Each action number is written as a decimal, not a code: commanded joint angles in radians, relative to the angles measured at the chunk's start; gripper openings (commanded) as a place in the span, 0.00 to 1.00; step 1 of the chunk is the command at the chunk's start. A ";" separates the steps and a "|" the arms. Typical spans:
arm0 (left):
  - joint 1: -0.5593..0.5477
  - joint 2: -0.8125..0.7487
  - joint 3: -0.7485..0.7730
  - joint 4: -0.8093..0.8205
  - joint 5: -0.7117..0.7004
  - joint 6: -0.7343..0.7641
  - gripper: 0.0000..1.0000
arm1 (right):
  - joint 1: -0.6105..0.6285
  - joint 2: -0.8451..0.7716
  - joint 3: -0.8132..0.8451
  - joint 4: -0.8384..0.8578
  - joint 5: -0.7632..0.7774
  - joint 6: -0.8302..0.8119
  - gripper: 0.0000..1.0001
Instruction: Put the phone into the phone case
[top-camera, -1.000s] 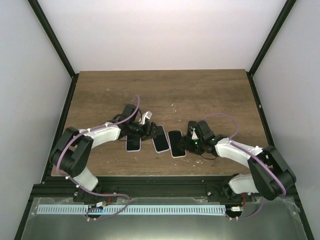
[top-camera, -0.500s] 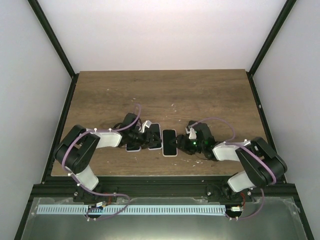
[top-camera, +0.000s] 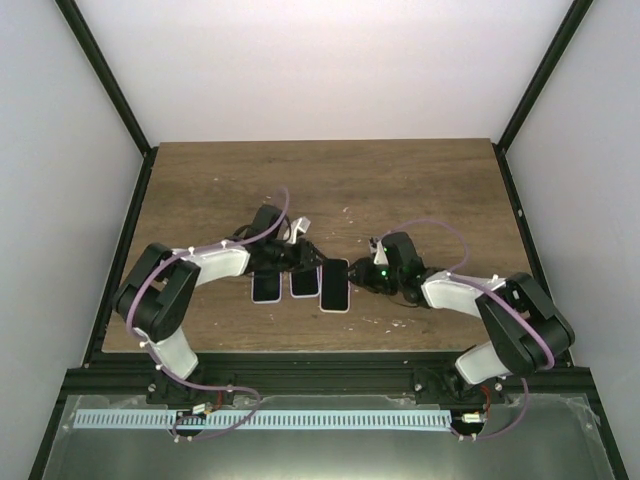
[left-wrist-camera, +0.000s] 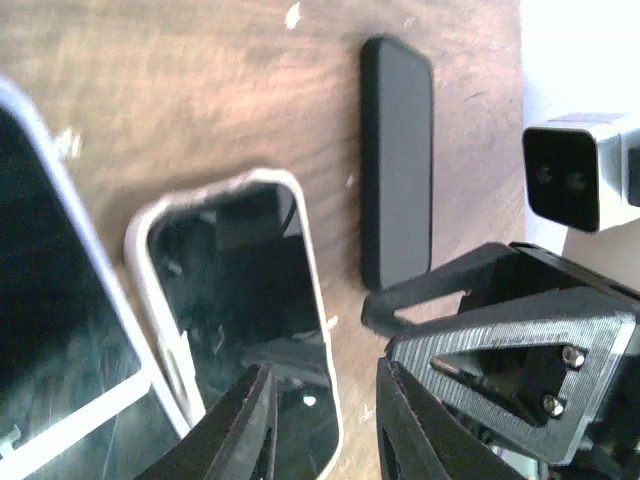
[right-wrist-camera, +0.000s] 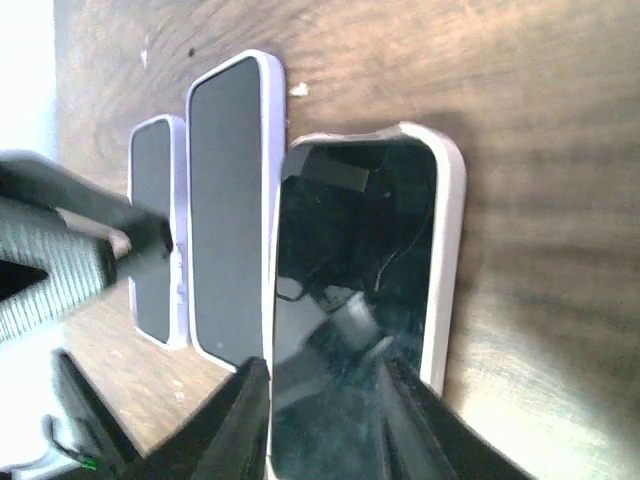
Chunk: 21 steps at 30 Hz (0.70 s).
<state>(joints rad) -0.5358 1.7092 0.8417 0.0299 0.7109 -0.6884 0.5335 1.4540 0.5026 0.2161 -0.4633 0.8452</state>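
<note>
The phone (top-camera: 335, 285) (right-wrist-camera: 350, 280) lies face up, a glossy black screen framed by the pale rim of the phone case (right-wrist-camera: 452, 250). It is the rightmost of three slabs lying side by side. My right gripper (top-camera: 360, 272) (right-wrist-camera: 325, 368) points down over its near end, jaws narrowly open, and the screen shows through the gap. In the left wrist view the phone (left-wrist-camera: 397, 160) looks like a dark slab. My left gripper (top-camera: 305, 255) (left-wrist-camera: 323, 370) hovers narrowly open over the middle slab's right edge.
Two more phones with pale lavender rims lie left of the task phone: the middle one (top-camera: 303, 283) (left-wrist-camera: 235, 290) (right-wrist-camera: 230, 200) and the left one (top-camera: 266, 287) (right-wrist-camera: 150, 230). The right wrist camera housing (left-wrist-camera: 575, 170) sits close to my left fingers. Black frame posts border the wooden table (top-camera: 400, 190).
The rightmost phone has slid left, up against the other two. The middle one has straightened and shifted left. Both grippers have closed in on the row, and their jaws have narrowed.
</note>
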 joint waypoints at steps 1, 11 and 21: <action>0.010 0.065 0.083 -0.063 -0.060 0.083 0.26 | 0.000 0.003 0.119 -0.167 0.103 -0.132 0.23; 0.124 -0.008 -0.014 -0.015 -0.065 0.021 0.21 | 0.002 0.218 0.353 -0.196 0.033 -0.220 0.01; 0.146 -0.047 -0.061 -0.007 -0.037 0.026 0.22 | 0.044 0.400 0.451 -0.206 -0.010 -0.208 0.01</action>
<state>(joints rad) -0.3923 1.6714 0.7952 0.0124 0.6571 -0.6731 0.5552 1.8065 0.8986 0.0307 -0.4496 0.6468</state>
